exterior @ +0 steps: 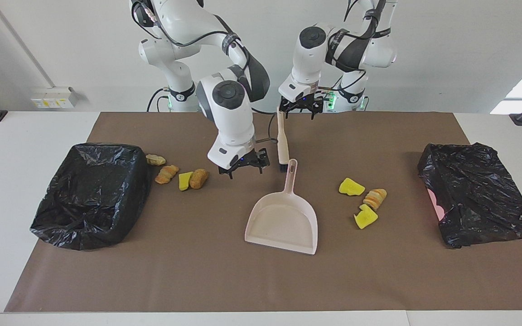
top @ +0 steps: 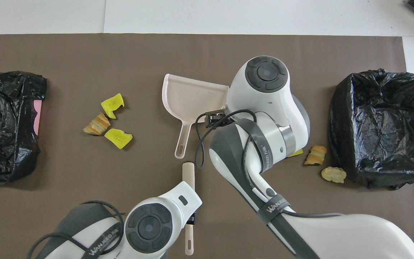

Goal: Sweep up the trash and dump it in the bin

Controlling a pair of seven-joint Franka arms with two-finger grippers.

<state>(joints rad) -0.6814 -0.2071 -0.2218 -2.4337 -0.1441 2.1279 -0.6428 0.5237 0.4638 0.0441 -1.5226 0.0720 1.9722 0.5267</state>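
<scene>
Two trash [top: 314,155] scraps hidden (overhead) | right arm [top: 261,118] covers

Dustpan [exterior: 283,222]: beige. Brush [exterior: 282,140]: beige, black bristles. Scraps [exterior: 364,199]: yellow, tan-orange. Bin liners [exterior: 91,194]: black. Mat [exterior: 224,280]: brown.

- From overhead my right arm [top: 264,118] covers a corner of the dustpan [top: 189,97] and most of the yellow scrap [top: 297,153] beside it; the brown lump there is hidden entirely.
- My right claw [top: 212,118] shows only as a dark bit at the dustpan's edge.
- My left arm [top: 156,223] hides the middle of the brush [top: 188,172]; my left claw is mostly under it, out of sight.
- The bottom edge cuts off both arms.
- The bag [top: 5,122] on the left is cropped at the side edge.
</scene>
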